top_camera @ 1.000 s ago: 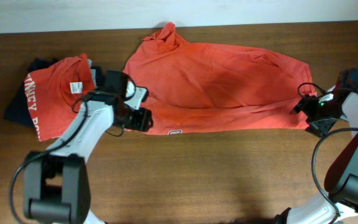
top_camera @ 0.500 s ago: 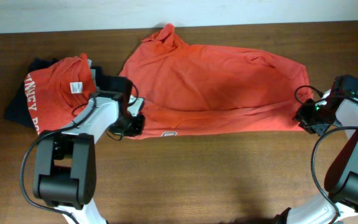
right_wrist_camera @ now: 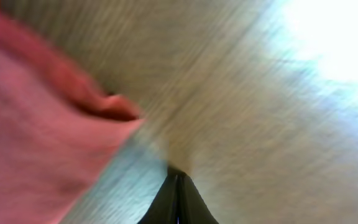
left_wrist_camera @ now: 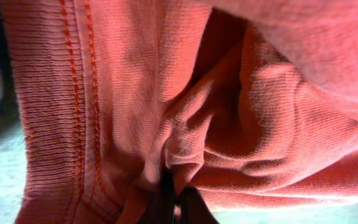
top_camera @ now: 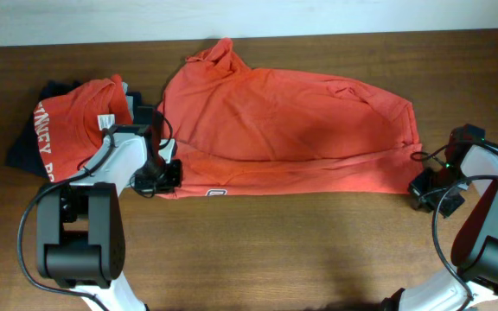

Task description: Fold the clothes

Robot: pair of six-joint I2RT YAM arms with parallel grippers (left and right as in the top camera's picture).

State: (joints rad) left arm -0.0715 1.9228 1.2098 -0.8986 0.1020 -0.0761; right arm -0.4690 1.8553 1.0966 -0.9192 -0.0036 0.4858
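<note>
An orange-red T-shirt [top_camera: 284,130] of the clothes lies spread across the middle of the table. My left gripper [top_camera: 164,177] sits at its lower left corner. In the left wrist view bunched orange fabric [left_wrist_camera: 241,124] fills the frame, and the left gripper [left_wrist_camera: 178,208] is shut on a fold of it beside the stitched hem. My right gripper [top_camera: 422,190] is just off the shirt's lower right corner. In the blurred right wrist view the right gripper [right_wrist_camera: 178,180] is shut with nothing between its jaws, and the shirt edge [right_wrist_camera: 36,143] lies apart to the left.
A folded orange-red shirt with lettering and a white tag [top_camera: 72,130] rests on a navy garment [top_camera: 22,147] at the far left, close to my left arm. Bare wooden table [top_camera: 301,250] runs along the front.
Both grippers closed. The left one took the shirt's lower left corner and drew the shirt leftward and forward. The right one moved forward and ended beside the shirt's corner.
</note>
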